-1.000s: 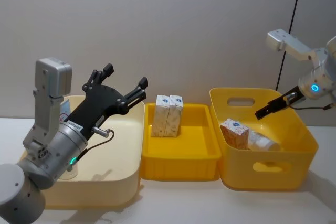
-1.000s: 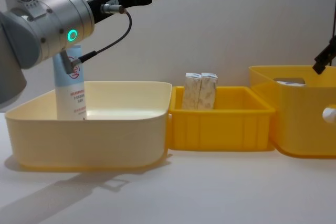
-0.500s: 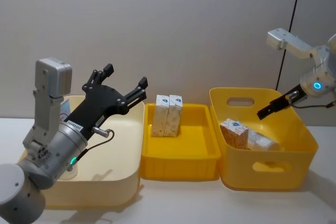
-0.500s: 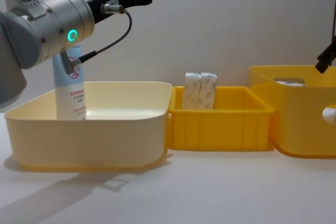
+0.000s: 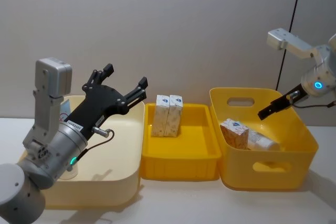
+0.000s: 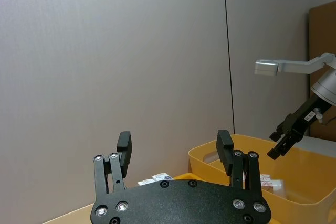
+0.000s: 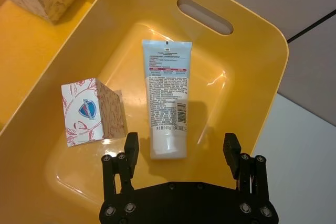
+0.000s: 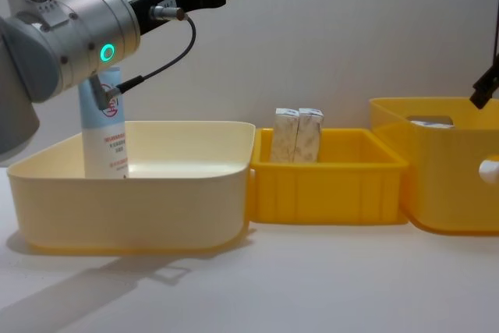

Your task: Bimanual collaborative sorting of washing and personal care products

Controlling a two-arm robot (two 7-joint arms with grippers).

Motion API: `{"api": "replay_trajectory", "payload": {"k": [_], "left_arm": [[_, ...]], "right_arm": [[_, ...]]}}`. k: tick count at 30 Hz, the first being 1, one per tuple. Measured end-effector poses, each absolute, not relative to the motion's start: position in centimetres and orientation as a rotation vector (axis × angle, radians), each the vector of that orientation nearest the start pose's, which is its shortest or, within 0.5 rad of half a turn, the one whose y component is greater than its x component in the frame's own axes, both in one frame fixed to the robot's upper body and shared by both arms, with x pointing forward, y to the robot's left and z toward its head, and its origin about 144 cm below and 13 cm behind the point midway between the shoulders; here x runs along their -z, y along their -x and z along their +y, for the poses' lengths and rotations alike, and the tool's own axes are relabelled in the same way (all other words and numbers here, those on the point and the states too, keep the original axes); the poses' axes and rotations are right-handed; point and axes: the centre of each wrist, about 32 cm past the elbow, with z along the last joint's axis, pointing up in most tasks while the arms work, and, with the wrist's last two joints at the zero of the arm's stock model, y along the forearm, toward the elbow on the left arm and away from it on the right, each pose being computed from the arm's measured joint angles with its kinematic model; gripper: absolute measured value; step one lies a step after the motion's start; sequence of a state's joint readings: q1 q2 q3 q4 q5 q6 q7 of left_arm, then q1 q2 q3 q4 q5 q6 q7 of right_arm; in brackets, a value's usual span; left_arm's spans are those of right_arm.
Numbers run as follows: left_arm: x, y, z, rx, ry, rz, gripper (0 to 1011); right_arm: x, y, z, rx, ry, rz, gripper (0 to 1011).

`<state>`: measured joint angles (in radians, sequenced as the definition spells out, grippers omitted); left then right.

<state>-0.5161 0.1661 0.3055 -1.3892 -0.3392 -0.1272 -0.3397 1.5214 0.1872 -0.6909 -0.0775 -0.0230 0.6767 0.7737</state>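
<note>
Currently: right gripper (image 7: pixel 181 148) spread and empty above the yellow handled bin (image 7: pixel 273 56), over a lying pale-blue tube (image 7: pixel 167 98) and white carton (image 7: pixel 89 111). Left gripper (image 5: pixel 125 85) spread, idle over the cream bin (image 5: pixel 134 145). Advice: descend centred, straddling the tube's width.

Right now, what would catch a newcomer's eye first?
Probably the left gripper, open and raised over the cream bin on the left, where a pale-blue tube stands. Then two white cartons upright in the middle yellow tray, and the right gripper open above the yellow basket.
</note>
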Motion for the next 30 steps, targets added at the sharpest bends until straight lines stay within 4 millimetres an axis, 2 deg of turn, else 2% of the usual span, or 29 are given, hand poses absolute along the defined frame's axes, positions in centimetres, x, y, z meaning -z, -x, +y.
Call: {"api": "replay_trajectory", "payload": {"k": [30], "left_arm": [[-127.42, -57.89, 19.08, -0.94, 0.31, -0.273, 1003]], "right_arm": [[-142.76, -72.89, -32.89, 1.106, 0.912, 0.398, 1001]]}}
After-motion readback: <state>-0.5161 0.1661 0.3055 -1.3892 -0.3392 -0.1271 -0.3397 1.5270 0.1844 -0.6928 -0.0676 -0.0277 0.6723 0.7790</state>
